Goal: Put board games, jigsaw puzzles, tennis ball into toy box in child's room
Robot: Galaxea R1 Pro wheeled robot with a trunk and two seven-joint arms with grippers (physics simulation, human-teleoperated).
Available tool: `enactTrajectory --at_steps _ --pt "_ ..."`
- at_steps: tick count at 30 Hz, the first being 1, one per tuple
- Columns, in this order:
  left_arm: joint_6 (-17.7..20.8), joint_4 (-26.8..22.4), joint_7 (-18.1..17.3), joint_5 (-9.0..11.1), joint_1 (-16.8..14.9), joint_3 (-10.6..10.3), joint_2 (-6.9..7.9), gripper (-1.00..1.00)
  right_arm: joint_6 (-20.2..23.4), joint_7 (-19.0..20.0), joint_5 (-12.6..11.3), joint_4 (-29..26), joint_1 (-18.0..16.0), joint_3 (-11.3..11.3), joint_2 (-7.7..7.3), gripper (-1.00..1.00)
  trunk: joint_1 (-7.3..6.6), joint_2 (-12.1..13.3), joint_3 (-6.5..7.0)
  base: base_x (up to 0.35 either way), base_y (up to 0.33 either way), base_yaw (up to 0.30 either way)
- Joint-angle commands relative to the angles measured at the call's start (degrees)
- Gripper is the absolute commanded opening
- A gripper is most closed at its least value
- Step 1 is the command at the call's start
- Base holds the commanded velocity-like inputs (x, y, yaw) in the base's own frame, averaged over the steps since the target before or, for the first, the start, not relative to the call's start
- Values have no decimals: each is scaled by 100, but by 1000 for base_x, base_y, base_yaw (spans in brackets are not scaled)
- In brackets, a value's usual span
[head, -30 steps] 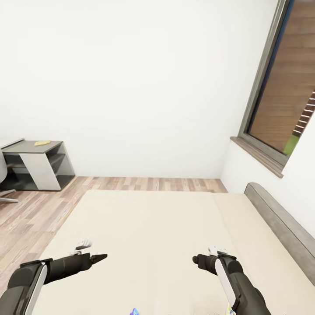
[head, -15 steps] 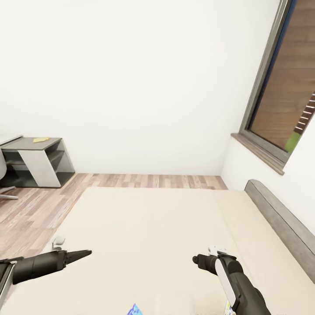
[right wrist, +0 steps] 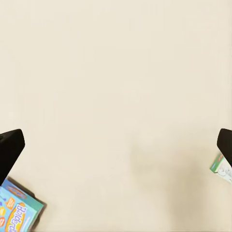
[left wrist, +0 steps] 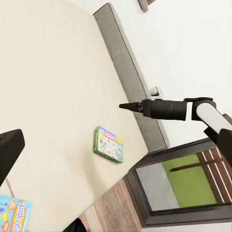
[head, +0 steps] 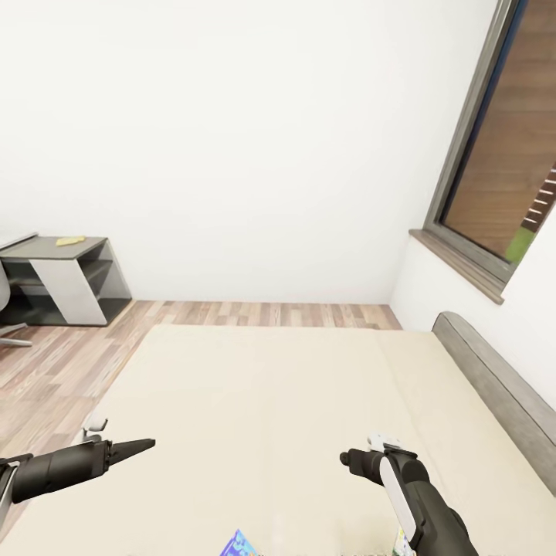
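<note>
— Cream-beige cloth everywhere: the bed (head: 293,401) takes up the lower part of the head view, with both arms stretched out over it. Where are the games?

— Two lie flat on the bed. The blue game carton (right wrist: 17,210) sits at the near edge, between the two arms; a corner of it shows in the head view too (head: 238,545). The green-edged game carton (left wrist: 108,144) lies toward the grey headboard (head: 494,394), just under and beside the right arm.

— And the tools?

— The right tool (right wrist: 116,145) is spread wide, its dark fingertips (right wrist: 9,150) at the two sides of its own view, bare bedding between them, the blue carton by one tip and the green one by the other. It pinches nothing. The left tool (head: 143,444) points across the bed; whether it is spread or pressed together I cannot tell.

— The table?

— Far off, past the wood floor (head: 46,363): the dark grey shelf section (head: 66,278) with something small and yellow on top.
</note>
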Motion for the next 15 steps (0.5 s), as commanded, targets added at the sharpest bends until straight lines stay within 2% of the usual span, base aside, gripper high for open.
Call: enactTrajectory --at_steps 1,7,15 --pt "60 -1 -27 -11 -5 2 1 100 23 -41 -59 -6 -4 -10 5 100 3 -13 -22 0 0 0" --pt "56 -1 -24 -15 -5 3 2 100 34 -48 -55 60 -7 -14 5 100 3 -13 -79 0 0 0" --pt "53 -3 -12 -17 -5 4 2 100 79 -56 -47 475 -26 -16 -2 100 3 -13 -154 0 0 0"
